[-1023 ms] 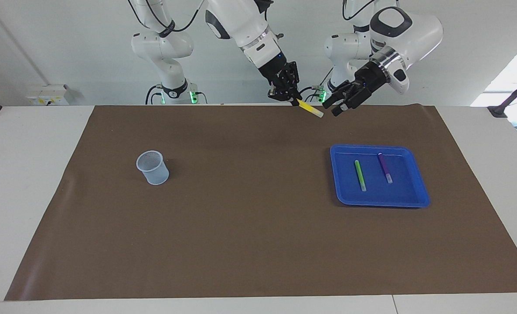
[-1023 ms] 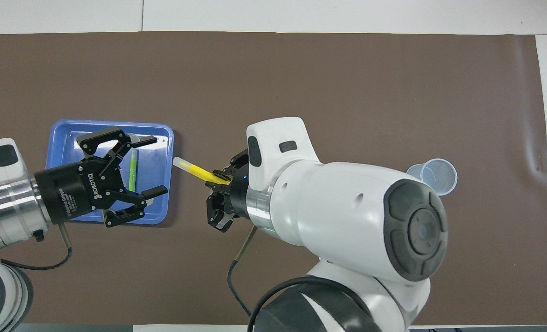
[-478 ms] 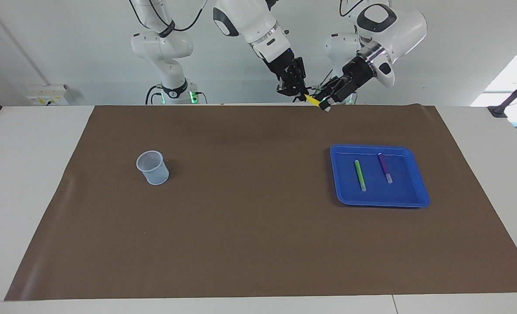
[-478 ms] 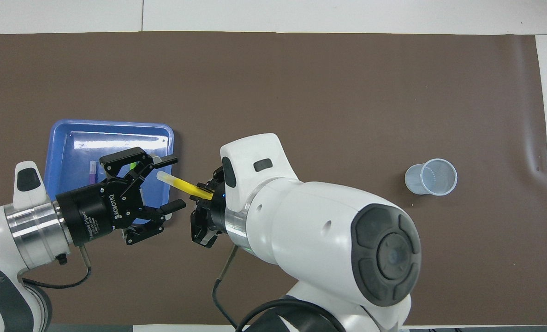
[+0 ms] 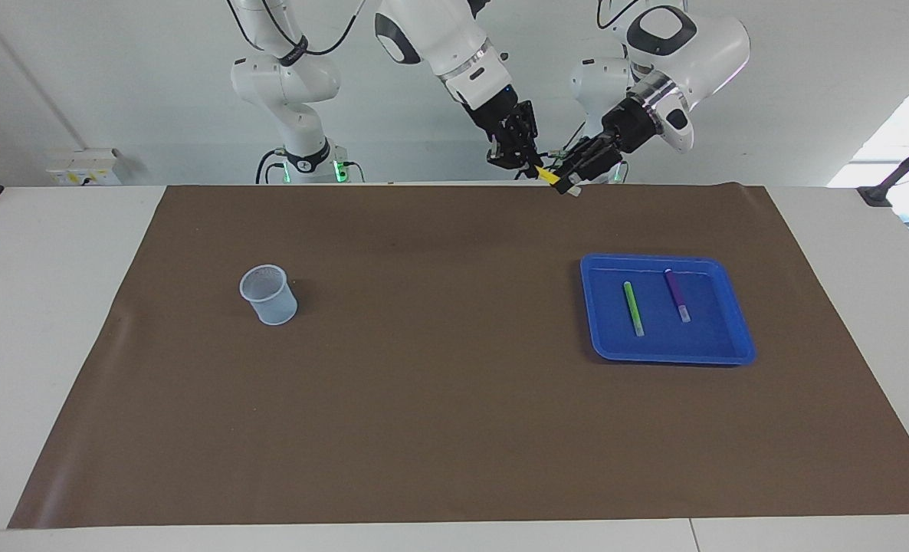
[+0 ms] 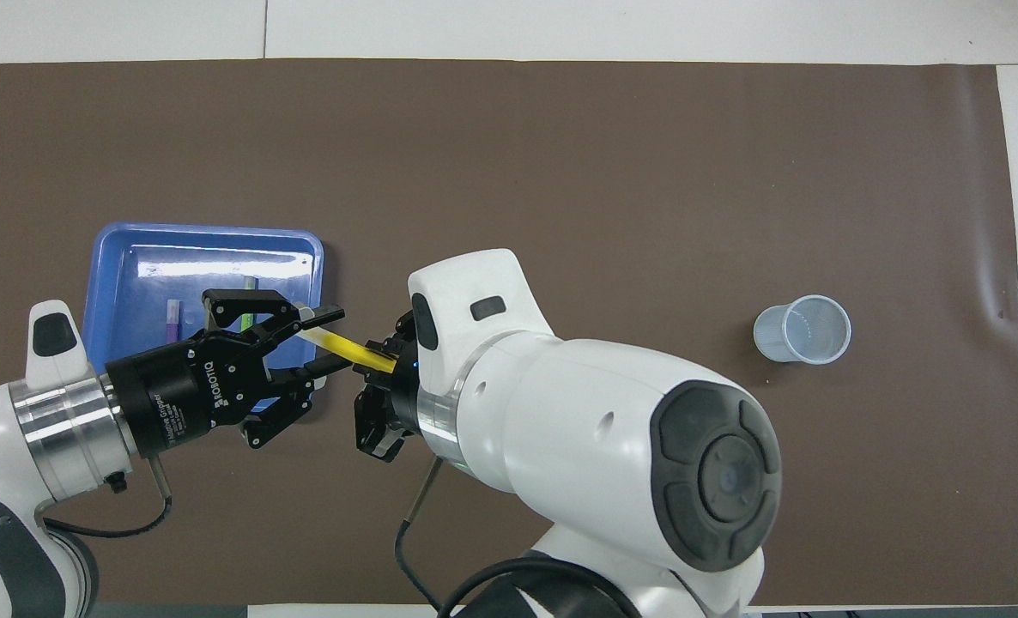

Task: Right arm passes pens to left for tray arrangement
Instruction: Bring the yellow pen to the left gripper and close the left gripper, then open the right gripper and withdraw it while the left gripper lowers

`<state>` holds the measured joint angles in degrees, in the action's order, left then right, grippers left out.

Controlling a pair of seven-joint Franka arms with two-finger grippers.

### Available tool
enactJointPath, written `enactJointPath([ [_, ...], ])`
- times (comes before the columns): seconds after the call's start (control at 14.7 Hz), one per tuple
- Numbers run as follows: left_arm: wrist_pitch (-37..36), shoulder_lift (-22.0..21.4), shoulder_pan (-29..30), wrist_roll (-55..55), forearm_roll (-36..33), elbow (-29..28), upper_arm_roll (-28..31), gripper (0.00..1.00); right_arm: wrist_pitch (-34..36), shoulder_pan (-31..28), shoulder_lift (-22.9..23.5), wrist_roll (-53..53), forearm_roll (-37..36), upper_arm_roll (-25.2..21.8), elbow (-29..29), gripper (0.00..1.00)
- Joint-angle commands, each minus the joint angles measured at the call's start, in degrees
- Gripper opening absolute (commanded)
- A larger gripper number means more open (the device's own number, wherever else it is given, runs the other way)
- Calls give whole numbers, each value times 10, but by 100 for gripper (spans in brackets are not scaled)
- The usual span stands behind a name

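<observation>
The right gripper [image 6: 378,358] holds the slim yellow marker pen [image 6: 343,347] up high while the left gripper's [image 6: 316,342] jaws are still closing around its pale end, so letting go early could drop it beside the shallow blue plastic tray [image 5: 733,343].

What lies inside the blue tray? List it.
The tray holds a green pen and a purple pen, side by side, not touching. In the overhead view the left gripper covers part of both.

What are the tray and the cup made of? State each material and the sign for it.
Blue tray: looks like glossy moulded plastic, going by the light glare on its floor, the rounded corners and the raised rim. Cup: apparently thin translucent plastic, pale blue, since the brown mat shows faintly through its wall; a frosted finish is possible.
</observation>
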<state>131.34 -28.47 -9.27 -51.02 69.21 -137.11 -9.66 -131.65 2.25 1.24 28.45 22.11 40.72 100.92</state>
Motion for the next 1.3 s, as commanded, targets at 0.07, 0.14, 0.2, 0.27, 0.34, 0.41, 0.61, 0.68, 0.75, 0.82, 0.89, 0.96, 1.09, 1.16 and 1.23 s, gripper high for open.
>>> enactJointPath([
  [0.07, 15, -16, 0, -6, 9, -17, -4, 0, 2, -1, 6, 11, -12, 5, -5, 0],
  [0.14, 14, -17, 0, -4, 9, -17, -4, 0, 2, -1, 6, 11, -12, 5, -5, 0],
  [0.2, 14, -16, 0, -3, 9, -17, -4, 0, 2, -1, 6, 11, -12, 4, -5, 0],
  [0.27, 14, -16, 1, -3, 9, -17, -4, 0, 3, -1, 6, 11, -12, 5, -4, 0],
  [0.34, 14, -16, 1, -3, 9, -17, -3, 0, 3, -1, 6, 11, -12, 5, -5, 0],
  [0.41, 14, -16, 2, -4, 9, -17, -4, 0, 3, -1, 6, 11, -12, 5, -5, 0],
  [0.61, 14, -16, 6, -5, 9, -17, -3, 0, 4, -1, 6, 11, -12, 5, -5, 19],
  [0.68, 14, -16, 7, -5, 9, -17, -3, 0, 7, -2, 6, 12, -12, 4, -5, 99],
  [0.75, 14, -16, 7, -5, 9, -16, -3, 0, 7, -2, 7, 12, -12, 4, -5, 100],
  [0.82, 14, -16, 7, -5, 9, -16, -3, 0, 8, -3, 7, 13, -11, 4, -5, 100],
  [0.89, 15, -16, 8, -5, 9, -16, -3, 0, 9, -5, 8, 13, -12, 3, -4, 100],
  [0.96, 14, -15, 14, -5, 9, -15, -3, 0, 22, -7, 3, 19, -12, -4, -3, 100],
  [1.09, 15, -12, 22, -2, 9, -14, -3, 0, 58, -7, -20, 26, -12, -24, -1, 100],
  [1.16, 15, -11, 34, 3, 8, -12, -3, 0, 67, -7, -33, 26, -12, -41, 7, 100],
  [1.23, 15, -10, 50, 8, 3, -11, -3, 0, 84, -7, -48, 26, -13, -57, 13, 100],
])
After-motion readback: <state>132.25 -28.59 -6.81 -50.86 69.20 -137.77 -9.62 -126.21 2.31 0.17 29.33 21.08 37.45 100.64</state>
